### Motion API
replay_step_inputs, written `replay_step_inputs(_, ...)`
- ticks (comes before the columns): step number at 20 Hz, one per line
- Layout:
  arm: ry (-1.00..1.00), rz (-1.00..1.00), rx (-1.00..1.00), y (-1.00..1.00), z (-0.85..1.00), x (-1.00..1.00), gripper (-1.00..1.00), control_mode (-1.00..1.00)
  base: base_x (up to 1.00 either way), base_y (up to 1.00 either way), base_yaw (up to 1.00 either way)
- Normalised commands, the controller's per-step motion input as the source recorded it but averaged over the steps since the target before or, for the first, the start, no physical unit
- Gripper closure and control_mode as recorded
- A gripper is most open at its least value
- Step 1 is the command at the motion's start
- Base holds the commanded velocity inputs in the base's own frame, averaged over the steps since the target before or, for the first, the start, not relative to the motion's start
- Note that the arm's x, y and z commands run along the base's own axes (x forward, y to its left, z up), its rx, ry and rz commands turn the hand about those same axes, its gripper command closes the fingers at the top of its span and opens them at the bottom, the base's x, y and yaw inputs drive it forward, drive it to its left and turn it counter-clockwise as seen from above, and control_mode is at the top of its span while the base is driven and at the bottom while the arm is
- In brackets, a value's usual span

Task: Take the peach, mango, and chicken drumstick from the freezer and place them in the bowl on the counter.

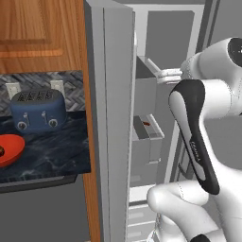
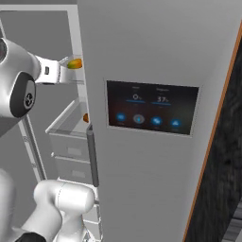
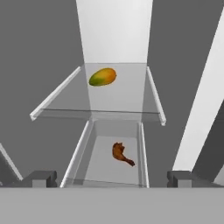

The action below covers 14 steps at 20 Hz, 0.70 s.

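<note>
**Green-yellow mango next, jaws wide and nothing held**

Red-orange bowl [image 1: 8,149] far left of the freezer [image 1: 118,118], on the dark marbled counter [image 1: 52,153], just in front of the blue toaster [image 1: 38,112]. Something dark already inside the bowl at its left edge; too little visible to name. No peach spotted anywhere in the freezer, so possibly that one is done — a judgement only.

Moving rightward to the freezer itself: door swung open, white interior, clear shelf [image 3: 65,94] above an open drawer [image 3: 78,153]. Mango [image 3: 103,77] lying on the clear shelf, towards its back, slightly left of centre. Chicken drumstick [image 3: 121,154] below the mango, in the drawer, thick end up, thin bone trailing towards the lower right in the hand view.

Gripper [image 3: 112,177] hanging in front of the shelf, fingertips [image 3: 40,177] spread fully apart, empty.

For a clean pick, as judged from here:
- Advance level over the shelf, above its front lip.
- Centre the jaws on the mango across its short axis, not along its length.
- Close only once the fruit sits between the pads; round skin, likely to roll off if nudged first.
- Withdraw straight out, clear of the door edge.
</note>
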Motion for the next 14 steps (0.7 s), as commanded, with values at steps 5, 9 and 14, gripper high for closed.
replay_step_inputs(5, 0.0, 0.0, 0.0, 0.07, 0.0, 0.61, -1.0, -1.0, 0.0, 0.0, 0.0)
replay_step_inputs(9, 0.01, 0.0, 0.0, 0.09, 0.0, 0.51, -1.0, -1.0, 0.0, 0.0, 0.0)
replay_step_inputs(14, 0.04, 0.0, 0.0, 0.03, 0.0, 0.51, -1.0, -1.0, 0.0, 0.0, 0.0)
